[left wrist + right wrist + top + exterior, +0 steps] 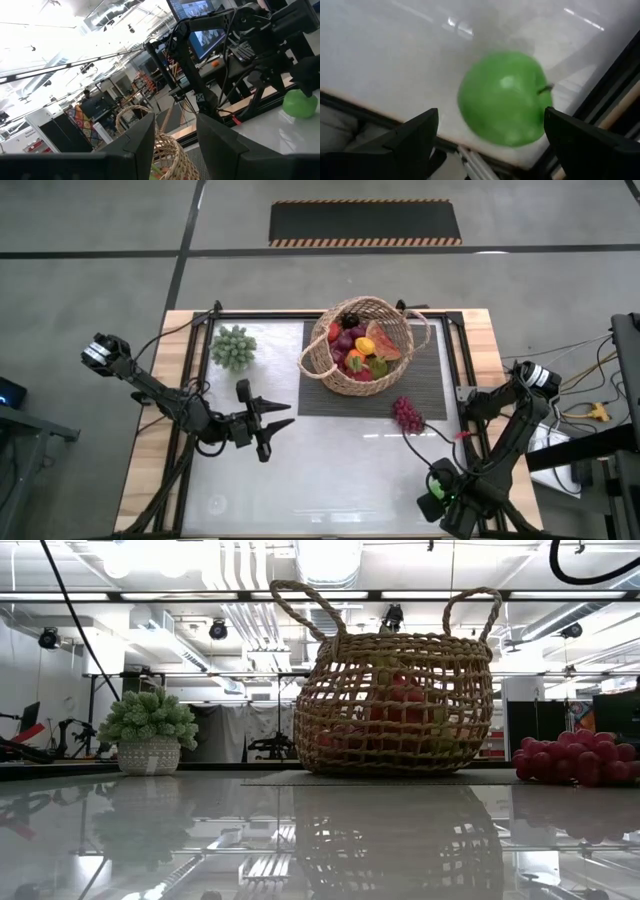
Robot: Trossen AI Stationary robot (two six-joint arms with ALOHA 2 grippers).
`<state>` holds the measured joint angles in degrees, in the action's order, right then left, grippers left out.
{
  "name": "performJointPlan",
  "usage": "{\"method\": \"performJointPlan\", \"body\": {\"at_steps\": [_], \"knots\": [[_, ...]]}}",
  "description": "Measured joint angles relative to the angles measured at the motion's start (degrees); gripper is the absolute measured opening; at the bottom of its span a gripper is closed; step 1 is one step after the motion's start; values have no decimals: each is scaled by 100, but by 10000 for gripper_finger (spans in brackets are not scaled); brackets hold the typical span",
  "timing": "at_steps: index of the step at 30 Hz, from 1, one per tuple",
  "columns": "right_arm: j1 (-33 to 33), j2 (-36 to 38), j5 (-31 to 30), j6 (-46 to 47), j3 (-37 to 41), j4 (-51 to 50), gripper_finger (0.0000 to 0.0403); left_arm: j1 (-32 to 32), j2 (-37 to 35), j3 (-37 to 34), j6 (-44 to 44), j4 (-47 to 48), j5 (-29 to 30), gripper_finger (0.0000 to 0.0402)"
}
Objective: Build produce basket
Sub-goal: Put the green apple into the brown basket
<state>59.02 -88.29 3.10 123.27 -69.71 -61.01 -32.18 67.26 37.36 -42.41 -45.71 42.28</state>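
Looking at the green apple (502, 97) here, sitting on the white table near its right front corner, well apart from the basket (360, 345), which is resting on the dark mat (440, 380) and already holding a pile of produce. Hovering right over that apple: the right gripper (492, 132), jaws spread about as wide as they go, one finger on either side, gripping nothing yet.

Guessing it's a light, hard plastic toy with a glossy, round skin, so probably wanting to squirt out of a pinch. Thinking of closing across the widest part, around the middle, keeping clear of the little stem, and squeezing gently rather than hard.

Also noticing the red grape bunch (407, 415) lying across the mat's front edge near its right corner, waiting on the table. Likely lumpy and easier to grab across the body.

Parking near the table's middle: the left gripper (275, 425), fingers partly apart and carrying nothing.
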Motion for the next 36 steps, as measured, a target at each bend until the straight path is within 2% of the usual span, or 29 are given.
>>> {"method": "performJointPlan", "body": {"at_steps": [11,18,36], "knots": [[11,-35,231,172,10,-9,343,2,0,0,-2,-2,0,128],[13,-160,805,335,15,-33,343,4,0,-1,-4,-12,0,128],[11,-88,804,328,-1,-623,343,4,0,0,-4,-4,0,128]]}}
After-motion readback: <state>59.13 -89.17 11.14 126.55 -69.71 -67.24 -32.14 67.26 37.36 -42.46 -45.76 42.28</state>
